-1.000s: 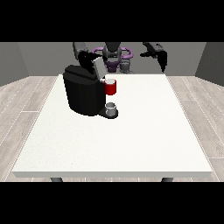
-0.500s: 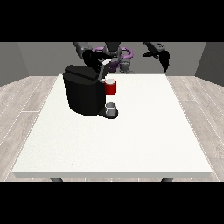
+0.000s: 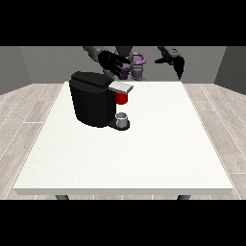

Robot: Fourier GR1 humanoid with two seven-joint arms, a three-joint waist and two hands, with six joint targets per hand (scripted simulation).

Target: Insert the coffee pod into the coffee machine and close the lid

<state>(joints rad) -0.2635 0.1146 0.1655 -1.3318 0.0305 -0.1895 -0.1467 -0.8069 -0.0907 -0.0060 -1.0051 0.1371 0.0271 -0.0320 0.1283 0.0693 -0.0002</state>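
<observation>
Coffee machine (image 3: 94, 98) stands at the table's (image 3: 144, 158) far left, its grey lid (image 3: 120, 87) lying nearly level over a red thing at the machine (image 3: 122, 98). A grey thing (image 3: 122, 118) sits on its base; I cannot tell it for the pod. The hand at the view's left (image 3: 112, 63) hovers spread above the lid; the hand at the view's right (image 3: 170, 58) hangs aside, fingers unclear. Pressing off-centre could shove the machine.

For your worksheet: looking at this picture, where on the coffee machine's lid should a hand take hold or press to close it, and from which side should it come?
Press the lid near its grey free end, coming from above. It juts sideways from the top of the coffee machine toward the view's right, above a red thing at the machine. The hand at the view's left is nearest.
</observation>
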